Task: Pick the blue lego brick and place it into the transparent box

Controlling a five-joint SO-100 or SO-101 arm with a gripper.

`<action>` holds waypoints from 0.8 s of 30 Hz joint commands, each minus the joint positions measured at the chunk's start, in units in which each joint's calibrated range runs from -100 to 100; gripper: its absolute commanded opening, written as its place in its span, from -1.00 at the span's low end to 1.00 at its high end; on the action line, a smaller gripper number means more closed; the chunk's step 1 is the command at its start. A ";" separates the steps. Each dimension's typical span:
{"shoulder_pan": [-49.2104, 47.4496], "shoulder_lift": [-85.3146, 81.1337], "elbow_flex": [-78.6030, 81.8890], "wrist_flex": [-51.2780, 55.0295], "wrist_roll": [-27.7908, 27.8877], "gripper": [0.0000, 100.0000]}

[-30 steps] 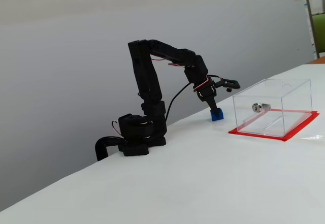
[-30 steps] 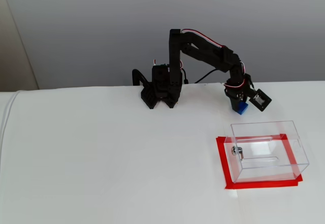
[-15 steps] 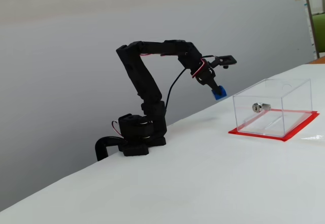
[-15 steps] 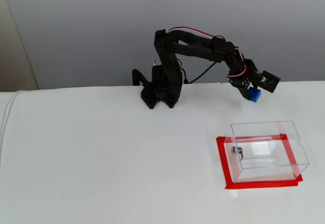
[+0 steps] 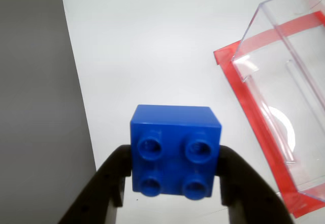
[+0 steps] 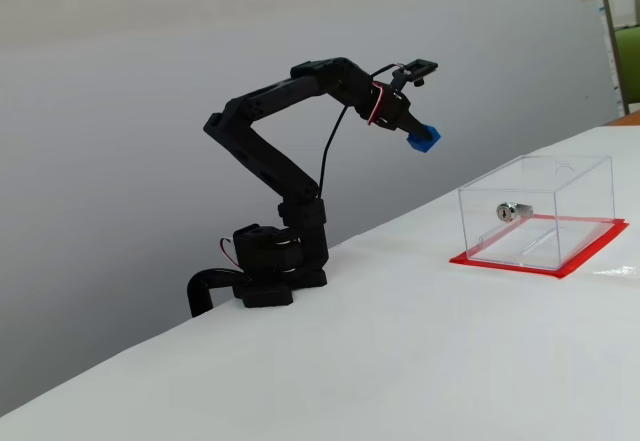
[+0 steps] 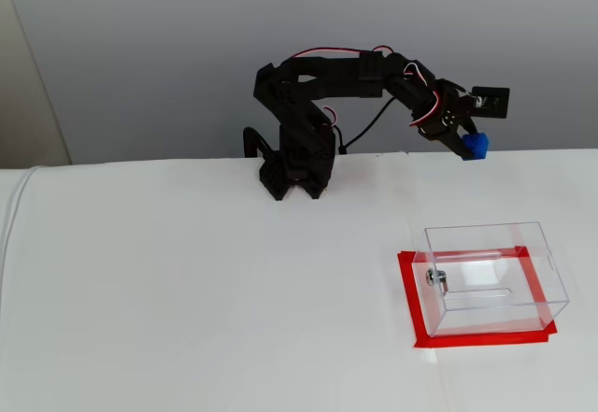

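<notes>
**Brick lifted, box still to reach**

The white bench (image 6: 420,361) carries the black arm (image 6: 270,151) at its back edge and the transparent box (image 7: 491,277) well apart from the arm's base, out toward the front in a fixed view. The box is clear-walled and rectangular, set on a red base sheet (image 7: 476,337), with a small silver lock part (image 7: 436,278) on one wall; nothing blue shows inside it.

The pick looks done. The gripper (image 5: 172,176) is clenched on the blue lego brick (image 5: 175,158), one finger on each side of it, and the brick hangs high in the air, clear of the bench in both fixed views (image 6: 424,139). It is not yet over the box: in the wrist view the box's near corner lies off to the right. Left to do, by my reading: carry it across above the open top, lower, and release.

The brick is bright blue, squarish, glossy plastic, with four round studs facing the wrist camera.
</notes>
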 commanded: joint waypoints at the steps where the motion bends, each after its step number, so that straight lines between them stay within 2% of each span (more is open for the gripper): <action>1: 3.84 -5.23 -1.25 -0.22 3.25 -0.83; 9: 14.86 -10.74 -1.25 -0.31 8.84 -0.83; 18: 28.83 -11.85 -1.25 -0.39 9.15 -0.83; 24: 34.75 -10.74 -1.25 -0.65 8.94 -0.83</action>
